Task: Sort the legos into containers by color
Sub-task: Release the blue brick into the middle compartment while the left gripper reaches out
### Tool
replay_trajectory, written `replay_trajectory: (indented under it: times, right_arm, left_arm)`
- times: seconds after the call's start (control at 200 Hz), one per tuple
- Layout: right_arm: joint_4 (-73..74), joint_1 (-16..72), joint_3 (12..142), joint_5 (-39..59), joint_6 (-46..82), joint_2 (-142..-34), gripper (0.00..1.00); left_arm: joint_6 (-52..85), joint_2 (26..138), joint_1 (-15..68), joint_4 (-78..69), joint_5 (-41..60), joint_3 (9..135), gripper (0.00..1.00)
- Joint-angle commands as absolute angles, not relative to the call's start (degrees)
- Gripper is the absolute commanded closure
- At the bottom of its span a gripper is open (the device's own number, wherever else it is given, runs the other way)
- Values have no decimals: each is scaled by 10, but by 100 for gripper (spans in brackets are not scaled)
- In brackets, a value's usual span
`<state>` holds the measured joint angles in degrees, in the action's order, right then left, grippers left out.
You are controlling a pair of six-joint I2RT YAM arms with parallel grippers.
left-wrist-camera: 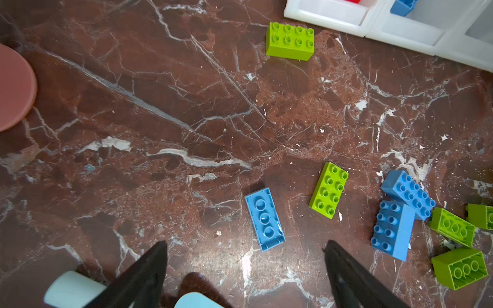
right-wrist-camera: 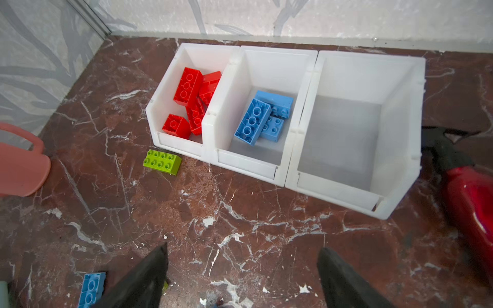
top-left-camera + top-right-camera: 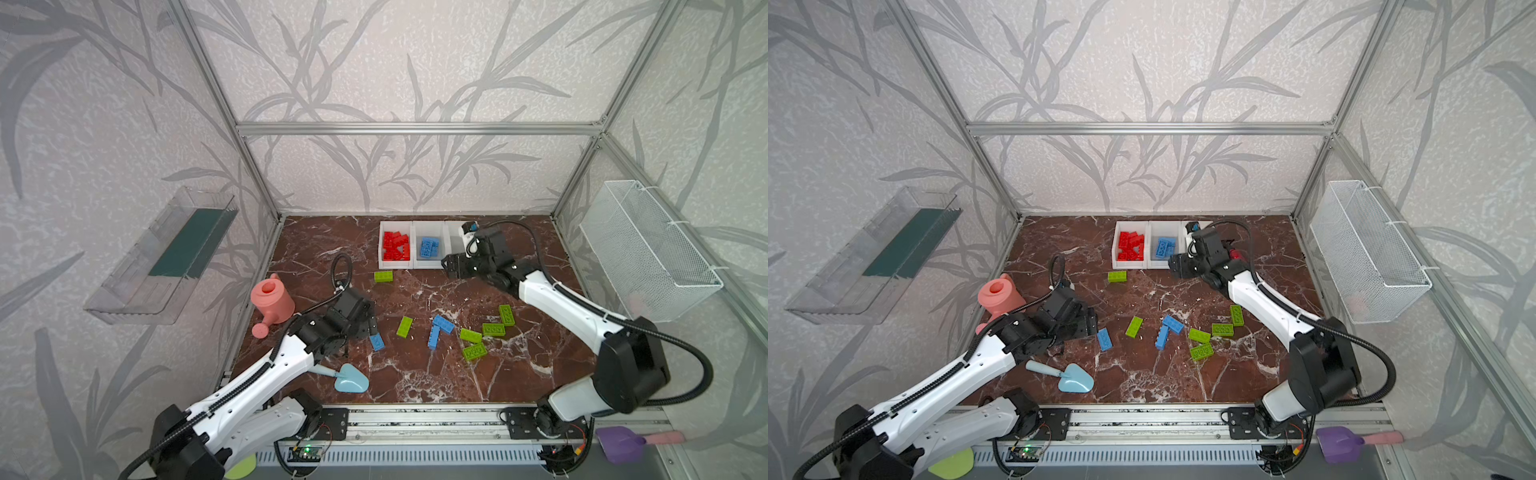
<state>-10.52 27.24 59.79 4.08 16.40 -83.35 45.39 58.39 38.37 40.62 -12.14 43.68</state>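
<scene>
- At the left wall we note a clear tray point(image 3: 166, 257) mounted above the tabletop point(image 3: 415, 374). A pink watering can point(image 3: 272, 301) stands at the tabletop's left edge.
- Left tool point(image 1: 245, 245): jaws spread wide, nothing between them. It hangs above the tabletop near an overturned blue lego point(image 1: 265, 218); they do not touch.
- A light-blue trowel point(image 3: 351, 380) lies near the front edge, beside the left arm.
- Mid-tabletop, one green lego point(image 3: 405, 326) lies studs up. To its right, two blue legos point(image 3: 443, 323) touch in an L.
- A lone green lego point(image 3: 383, 276) sits just in front of the containers point(image 2: 306, 88), three joined white bins in a row at the back wall.
- The left bin holds the red legos point(image 2: 188, 85). The middle bin holds a small heap of blue legos point(image 2: 252, 121).
- Further right, four green legos point(image 3: 493, 329) lie close together on the tabletop.
- Right tool point(image 2: 242, 249): jaws wide apart and empty, above the tabletop just in front of the right-hand bin.
- A red bottle point(image 2: 469, 192) lies just beside that bin. A white wire basket point(image 3: 648, 249) hangs on the right wall.
</scene>
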Motion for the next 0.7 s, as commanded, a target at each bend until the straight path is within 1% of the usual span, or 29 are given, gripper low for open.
replay_trajectory:
  times: [0.0,0.18,0.355,0.475,0.57,0.695]
  right_arm:
    - [-29,276,514,42,215,-777,11]
    - [-10,279,405,7,246,-685,10]
    - [11,279,332,-34,270,-636,10]
    - [47,279,295,-60,272,-636,10]
    - [41,279,292,-78,263,-651,10]
    - [60,278,287,-71,269,-670,10]
  left_arm:
    - [515,613,393,368,-126,426,10]
    - [576,675,412,334,-150,422,15]
    - [617,757,423,321,-152,436,18]
    - [635,815,424,336,-152,457,21]
    - [652,845,428,332,-156,456,23]
    - [667,872,435,307,-149,443,26]
